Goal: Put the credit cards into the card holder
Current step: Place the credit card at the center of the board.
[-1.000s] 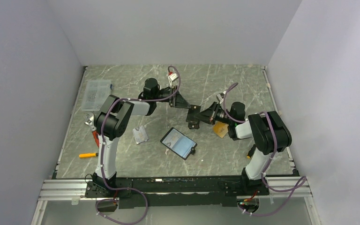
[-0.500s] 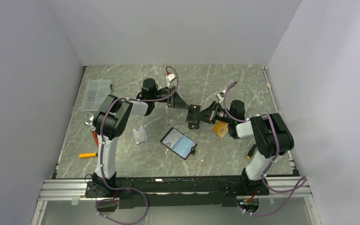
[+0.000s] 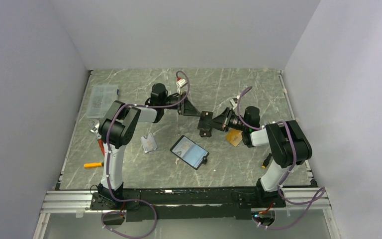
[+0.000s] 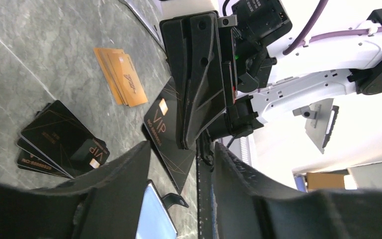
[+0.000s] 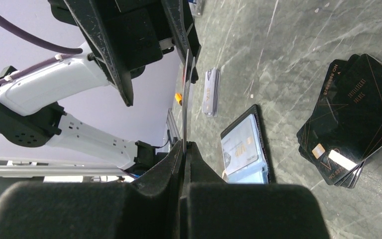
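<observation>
My right gripper [image 3: 213, 122] is shut on a black credit card [image 3: 205, 120] and holds it roughly flat above the table's middle. In the right wrist view the card [image 5: 186, 94] is seen edge-on between my closed fingers. My left gripper [image 3: 194, 110] is open, and its fingers [image 4: 129, 169] straddle the card's free corner [image 4: 165, 133] without gripping it. The card holder [image 3: 189, 151] lies open on the table below, with a card showing in one clear pocket [image 5: 242, 145]. A fanned stack of black cards [image 5: 353, 119] and some orange-tan cards [image 3: 234, 137] lie under my right arm.
A small stack of silver-grey cards lies left of the card holder. A clear box of screws [image 3: 102, 100] sits at the far left. An orange-handled screwdriver [image 3: 93, 164] and a red tool [image 3: 100, 144] lie near the left arm's base.
My left gripper has shifted slightly left and back next to the held card. My right gripper and the card have barely moved.
</observation>
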### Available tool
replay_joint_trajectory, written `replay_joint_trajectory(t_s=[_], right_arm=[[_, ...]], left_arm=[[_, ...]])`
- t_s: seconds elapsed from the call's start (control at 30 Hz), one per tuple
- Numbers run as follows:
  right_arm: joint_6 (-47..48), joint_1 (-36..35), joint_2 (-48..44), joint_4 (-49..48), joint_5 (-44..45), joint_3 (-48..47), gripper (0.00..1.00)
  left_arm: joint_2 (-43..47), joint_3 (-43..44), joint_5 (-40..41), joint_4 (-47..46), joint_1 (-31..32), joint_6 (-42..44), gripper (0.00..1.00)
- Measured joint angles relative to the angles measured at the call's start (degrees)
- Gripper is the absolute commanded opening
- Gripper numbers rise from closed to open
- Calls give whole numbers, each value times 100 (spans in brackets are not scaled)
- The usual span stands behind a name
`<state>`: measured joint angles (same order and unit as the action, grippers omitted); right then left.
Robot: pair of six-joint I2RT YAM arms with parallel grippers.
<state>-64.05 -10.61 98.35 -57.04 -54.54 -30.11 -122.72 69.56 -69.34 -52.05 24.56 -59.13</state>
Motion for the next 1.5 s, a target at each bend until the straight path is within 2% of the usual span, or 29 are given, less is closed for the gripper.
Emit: replay_joint_trajectory(t_s=[0.07,0.13,0.37,0.47,0.6,0.73,1.03,1.23,1.5], right_arm=[[0,0,-9,13,4,0,0],[2,0,-57,31,17,0,0],[-76,0,-105,-31,57,-114,0],[-118,0,-66,-109,74,-184,0],[-129,-4,-44,-149,85,-195,0],[13,-20,-149,-72,129,-214,0],[411,-118,-590,549,579,-138,3],[402,-142,-750,555,796,-15,6],[468,-160,-944,695,1056,4,9]], left_arm=[[0,-28,13,-31,20,-17,70],[0,-125,4,-133,26,-87,71],[0,-544,-146,-761,118,-649,64],[0,-555,-195,-1204,223,-994,59],[-2,-555,-210,-1687,330,-1429,48],[-15,-557,-201,-1825,310,-1668,45],[-13,-664,-129,-1845,319,-1652,43],[-13,-688,-127,-1836,348,-1644,24],[-13,-697,-133,-1801,378,-1497,18]])
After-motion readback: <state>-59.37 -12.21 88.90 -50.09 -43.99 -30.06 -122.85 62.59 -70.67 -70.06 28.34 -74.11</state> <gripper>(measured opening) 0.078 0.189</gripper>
